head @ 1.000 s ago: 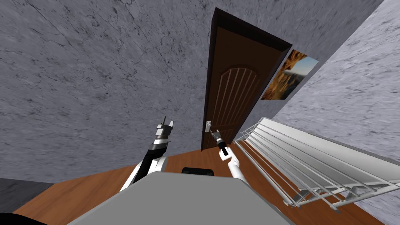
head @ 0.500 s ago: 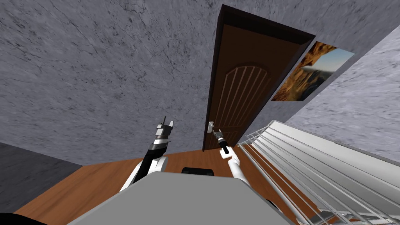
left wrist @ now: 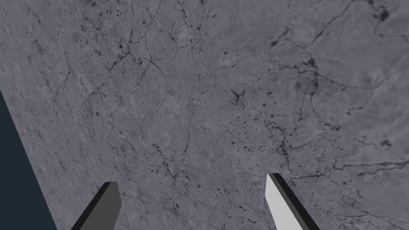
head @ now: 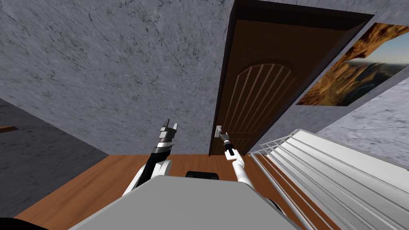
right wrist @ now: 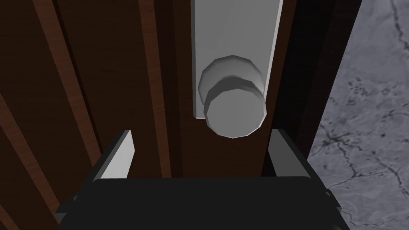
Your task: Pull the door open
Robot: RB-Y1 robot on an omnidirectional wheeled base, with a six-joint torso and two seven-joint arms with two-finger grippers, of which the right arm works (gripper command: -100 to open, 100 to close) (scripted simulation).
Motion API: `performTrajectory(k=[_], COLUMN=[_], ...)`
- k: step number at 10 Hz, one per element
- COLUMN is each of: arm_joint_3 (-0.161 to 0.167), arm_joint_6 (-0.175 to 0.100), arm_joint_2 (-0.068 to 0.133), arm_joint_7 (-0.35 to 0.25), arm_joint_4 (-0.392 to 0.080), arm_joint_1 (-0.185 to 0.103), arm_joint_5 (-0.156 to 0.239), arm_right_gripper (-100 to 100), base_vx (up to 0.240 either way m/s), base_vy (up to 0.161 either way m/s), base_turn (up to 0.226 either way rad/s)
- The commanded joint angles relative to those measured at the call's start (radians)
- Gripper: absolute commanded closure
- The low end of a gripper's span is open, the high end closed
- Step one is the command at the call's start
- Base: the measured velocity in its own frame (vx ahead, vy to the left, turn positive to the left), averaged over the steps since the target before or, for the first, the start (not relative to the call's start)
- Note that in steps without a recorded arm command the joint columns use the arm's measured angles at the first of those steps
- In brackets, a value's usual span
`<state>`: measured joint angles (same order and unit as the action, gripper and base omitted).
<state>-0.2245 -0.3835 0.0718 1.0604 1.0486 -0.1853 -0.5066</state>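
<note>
A dark brown panelled door (head: 259, 92) stands in its dark frame, looking shut. Its grey handle plate (head: 218, 131) carries a round grey knob (right wrist: 235, 112). My right gripper (head: 223, 135) is stretched out to it. In the right wrist view that gripper (right wrist: 203, 133) is open, its fingertips (right wrist: 126, 143) just short of the knob, which sits off-centre toward the finger on the frame side. My left gripper (head: 169, 127) is raised before the grey wall, left of the door, and it (left wrist: 191, 179) is open and holds nothing.
A white slatted rack (head: 319, 171) runs along the right, close beside my right arm. A landscape picture (head: 351, 72) hangs right of the door. The grey marbled wall (head: 120, 72) is close ahead, above a wooden floor (head: 100, 179).
I have moved in and turned: the door looms larger and further right, and the rack has slid toward the right edge. My right gripper has closed in on the handle.
</note>
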Motion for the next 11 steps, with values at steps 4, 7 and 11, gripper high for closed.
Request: performTrajectory(k=[4,7,11], arm_joint_3=[-0.055,-0.055,-0.052], arm_joint_6=[-0.007,-0.007,-0.006], arm_joint_2=[-0.031,-0.031,-0.026], arm_joint_7=[0.035,0.035,-0.003], arm_joint_4=[-0.041,-0.041,-0.039], arm_joint_1=[-0.039,-0.039,-0.031], arm_joint_5=[0.006,0.006,0.024], arm_right_gripper=[-100,100,100], base_vx=[0.069,-0.018,-0.014], base_vy=[-0.049,0.011,-0.001], base_turn=[0.2,0.003,0.005])
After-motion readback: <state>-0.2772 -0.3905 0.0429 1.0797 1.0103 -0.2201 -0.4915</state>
